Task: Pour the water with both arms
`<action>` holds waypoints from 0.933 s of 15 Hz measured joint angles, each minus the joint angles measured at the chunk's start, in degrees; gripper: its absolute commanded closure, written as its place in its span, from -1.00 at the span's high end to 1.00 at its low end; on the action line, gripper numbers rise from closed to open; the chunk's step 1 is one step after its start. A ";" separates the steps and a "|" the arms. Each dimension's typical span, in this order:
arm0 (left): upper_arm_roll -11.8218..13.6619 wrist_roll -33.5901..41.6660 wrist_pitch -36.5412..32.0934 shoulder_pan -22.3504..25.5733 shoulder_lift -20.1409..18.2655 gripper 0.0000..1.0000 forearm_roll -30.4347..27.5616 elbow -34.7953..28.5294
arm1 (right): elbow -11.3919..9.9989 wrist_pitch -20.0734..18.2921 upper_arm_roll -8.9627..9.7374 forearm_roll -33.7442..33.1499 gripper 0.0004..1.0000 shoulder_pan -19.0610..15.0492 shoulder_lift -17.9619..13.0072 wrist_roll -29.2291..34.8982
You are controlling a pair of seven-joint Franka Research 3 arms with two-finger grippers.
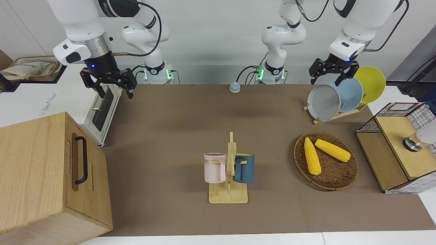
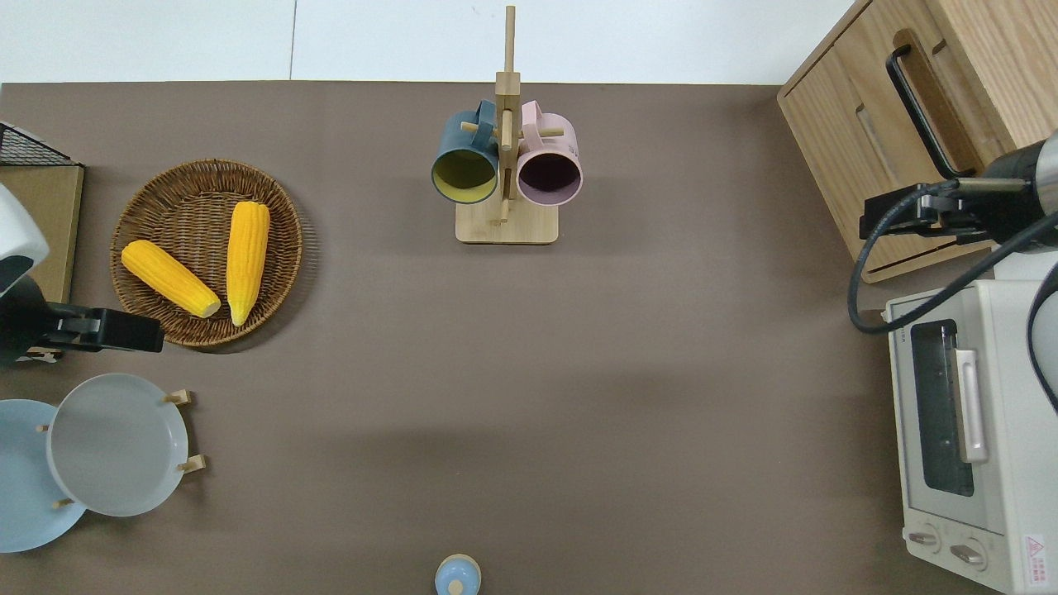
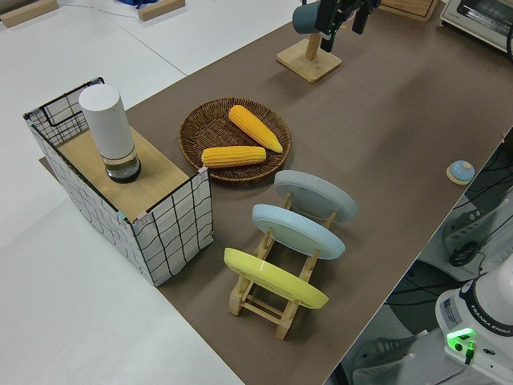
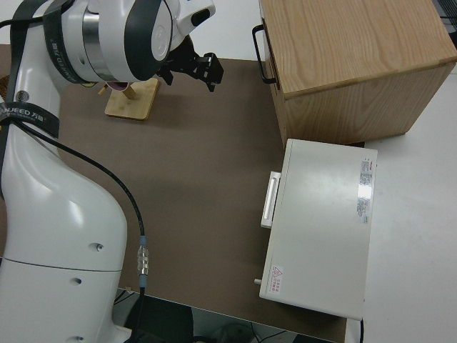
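front cam sits across the table facing the robots, raised, wide enough for the full brown mat (image 1: 177,115). overhead looks straight down, arms entering from the left and right. left side cam is raised at the left arm's end, looking diagonally along the table, close on the plate rack (image 3: 276,301). right side cam sits just above the right arm, looking along its reach, close on the toaster oven (image 4: 321,229). front and overhead share the mug stand (image 1: 229,195) (image 2: 507,227) and wicker basket (image 1: 347,177) (image 2: 281,207).
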 measured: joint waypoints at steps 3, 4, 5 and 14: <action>0.03 0.00 0.00 0.00 0.00 1.00 0.00 0.00 | 0.00 -1.25 0.15 0.02 0.98 0.00 -0.10 0.00; 0.04 0.00 0.00 0.01 0.00 1.00 0.00 0.00 | 0.00 -1.43 0.00 0.02 0.98 -0.05 -0.18 0.00; 0.04 0.00 0.00 0.01 0.00 1.00 0.00 0.00 | 0.00 -1.48 -0.16 0.02 0.98 -0.12 -0.25 0.00; 3.12 0.26 0.04 0.09 0.00 0.99 0.58 0.00 | 0.00 -1.73 -0.38 0.02 0.98 -0.25 -0.34 -0.08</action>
